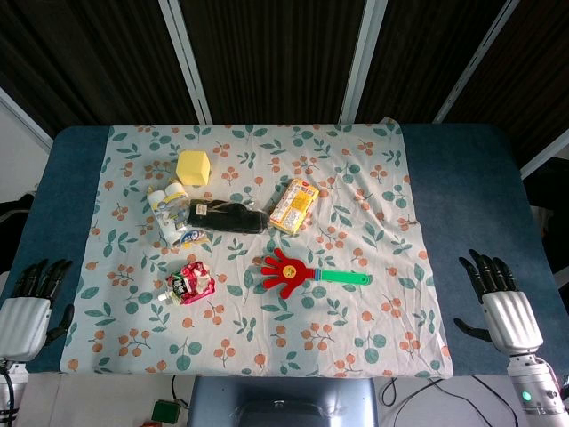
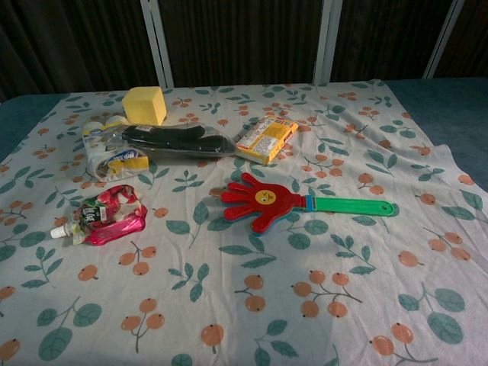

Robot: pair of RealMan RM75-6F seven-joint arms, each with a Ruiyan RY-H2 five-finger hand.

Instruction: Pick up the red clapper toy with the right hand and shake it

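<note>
1. The right hand (image 1: 500, 301) hovers above the right edge of the blue table (image 1: 462, 191), off the cloth, back facing up, dark fingers spread and pointing away from the robot; it holds nothing.
2. The left hand (image 1: 28, 302) hovers above the table's left edge in a mirrored pose, fingers apart and empty.
3. The red clapper toy (image 1: 307, 272) lies flat near the middle of the floral cloth (image 1: 373, 178), well apart from both hands. Its red hand-shaped head points left and its green handle points right, toward the right hand's side.
4. The clapper looks like hard, glossy plastic, with a small yellow face on the palm; the chest view shows a blue layer under the red one.
5. The cloth is thin white fabric printed with green leaves and orange berries, slightly wrinkled.
6. Left of the clapper lies a crinkled red foil pouch (image 1: 190, 283) with a white spout. Behind it a clear plastic bag of small items (image 1: 172, 213) touches a long black object (image 1: 228, 216).
7. A yellow sponge-like cube (image 1: 193, 167) sits furthest back, and a yellow printed snack packet (image 1: 294, 205) lies just beside the black object's right end.
8. Only the head view shows both hands and the table edges; the chest view shows neither hand, but gives the objects closer and at a lower angle.
</note>
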